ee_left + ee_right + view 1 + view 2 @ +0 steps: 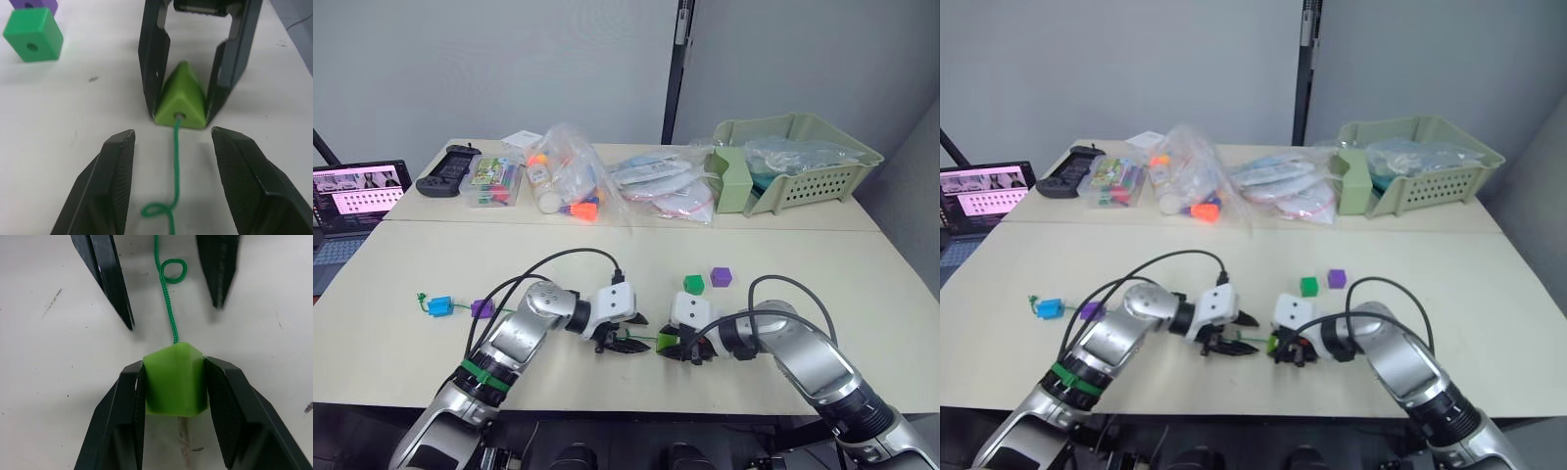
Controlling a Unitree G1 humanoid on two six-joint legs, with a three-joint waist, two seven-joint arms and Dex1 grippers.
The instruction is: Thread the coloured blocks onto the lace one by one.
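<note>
My right gripper point(174, 366) is shut on a lime green block point(176, 382) resting on the table. The green lace point(168, 308) runs into the hole in the block's face point(179, 116), and a pale tip point(183, 433) shows behind the block. My left gripper point(172, 139) faces it, open, with the lace lying loose between its fingers point(115, 171). A dark green block point(693, 284) and a purple block point(722, 277) sit just beyond the grippers. Far left, a blue block point(439, 305) and another purple block point(481, 307) sit on the lace.
Black cables point(558, 259) loop over the table behind both arms. At the back stand clear bags of toys point(570, 181), a small box point(495, 182), a game controller point(450, 168) and a pale green basket point(793, 162). A laptop point(352, 201) is far left.
</note>
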